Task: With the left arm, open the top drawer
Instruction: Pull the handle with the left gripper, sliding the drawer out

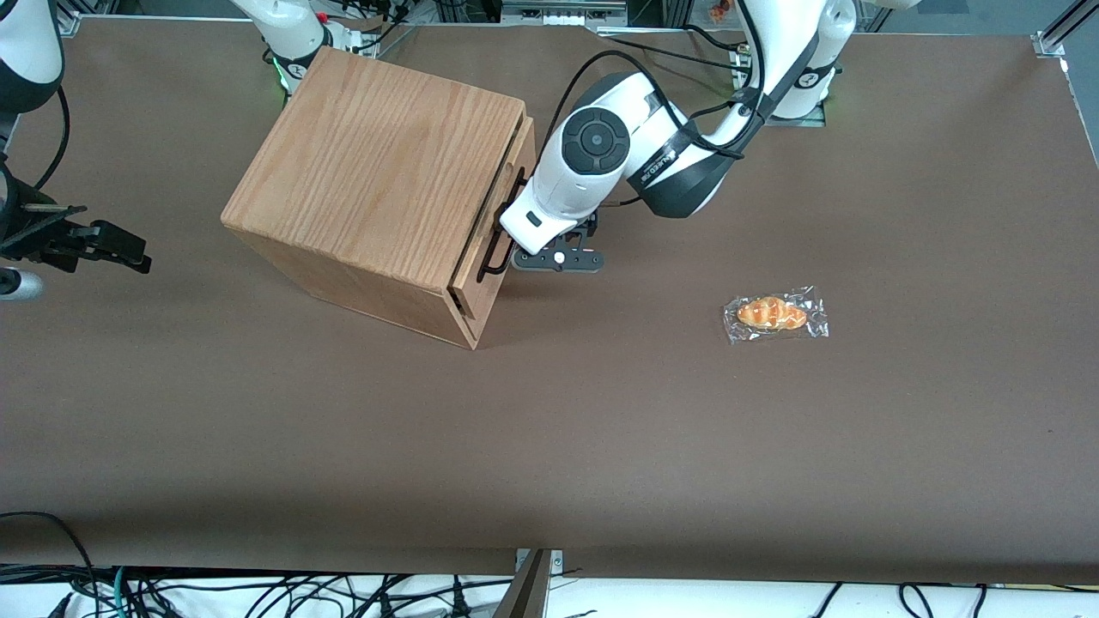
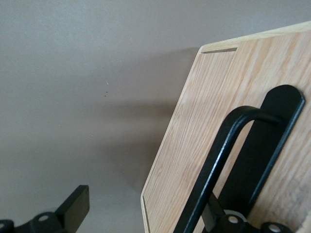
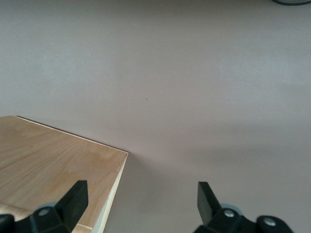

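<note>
Spread gripper (image 1: 556, 257) straddling stiff black handle (image 2: 218, 160) at three o'clock of top drawer (image 1: 496, 225), best gripped mid-bar.

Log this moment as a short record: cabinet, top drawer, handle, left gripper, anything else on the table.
cabinet: oak-grain cabinet on the brown table, its front turned toward the working arm's end
top drawer: top drawer stands slightly proud of the cabinet
handle: black bar handle
gripper: left gripper at the handle, one finger between the bar and the drawer front, the other clear of the drawer
other: wrapped pastry, nearer the front camera than the gripper
</note>
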`<state>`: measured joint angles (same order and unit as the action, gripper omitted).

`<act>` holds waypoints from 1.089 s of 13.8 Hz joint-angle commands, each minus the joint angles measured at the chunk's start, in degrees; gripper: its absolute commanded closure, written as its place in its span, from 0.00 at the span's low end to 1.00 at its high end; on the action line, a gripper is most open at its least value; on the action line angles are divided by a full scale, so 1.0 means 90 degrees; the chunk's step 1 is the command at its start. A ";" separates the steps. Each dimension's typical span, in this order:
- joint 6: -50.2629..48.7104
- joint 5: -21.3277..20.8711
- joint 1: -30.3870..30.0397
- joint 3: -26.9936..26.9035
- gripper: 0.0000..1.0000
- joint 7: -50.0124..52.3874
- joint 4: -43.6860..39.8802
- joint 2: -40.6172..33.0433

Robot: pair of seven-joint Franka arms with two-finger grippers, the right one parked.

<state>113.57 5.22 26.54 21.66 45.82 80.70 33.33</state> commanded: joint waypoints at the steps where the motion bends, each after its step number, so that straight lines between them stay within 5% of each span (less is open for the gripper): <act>1: -0.0187 -0.0267 -0.0146 -0.0033 0.00 -0.0003 -0.0021 0.0018; 15: -0.0520 -0.0472 -0.0634 -0.0033 0.00 -0.0081 0.0008 -0.0090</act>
<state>108.05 4.38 22.04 21.89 44.56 80.70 32.27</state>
